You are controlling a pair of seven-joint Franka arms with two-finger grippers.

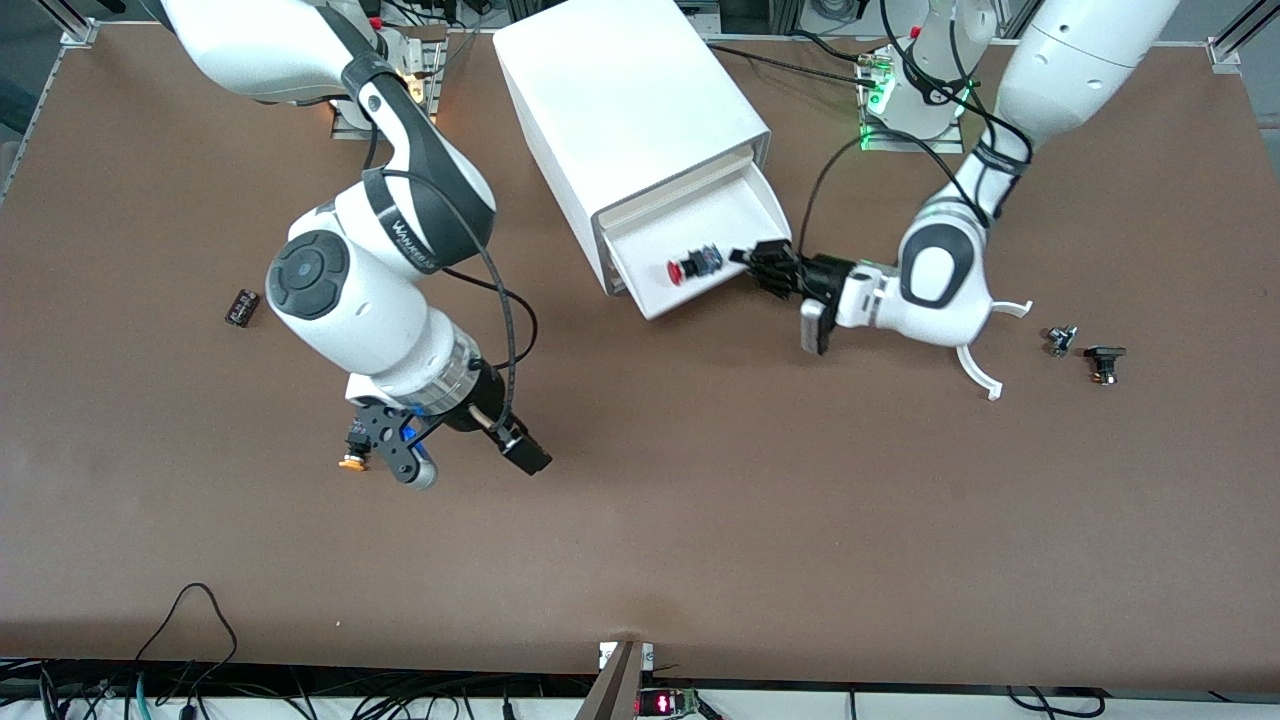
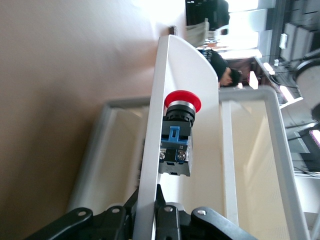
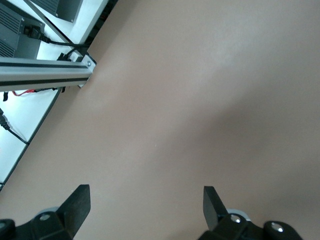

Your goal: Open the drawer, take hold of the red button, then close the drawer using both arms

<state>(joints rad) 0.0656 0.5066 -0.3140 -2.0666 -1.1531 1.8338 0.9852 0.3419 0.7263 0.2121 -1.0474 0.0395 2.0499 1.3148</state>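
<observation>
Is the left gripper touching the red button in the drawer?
Apart. The left wrist view shows bare drawer floor between the left gripper and the button.

This is a robot lab, not a home. Two white arms (image 1: 380,250) are fixed w/ metal plates on a big brown table (image 1: 700,520), aluminium frame bars (image 3: 45,72) at the edges, many cables (image 1: 190,660) & electronics below.

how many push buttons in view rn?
2. The red button lies in the open drawer, by the left gripper. The orange button sits on the table under the right gripper. Other drawers may hide more.
</observation>
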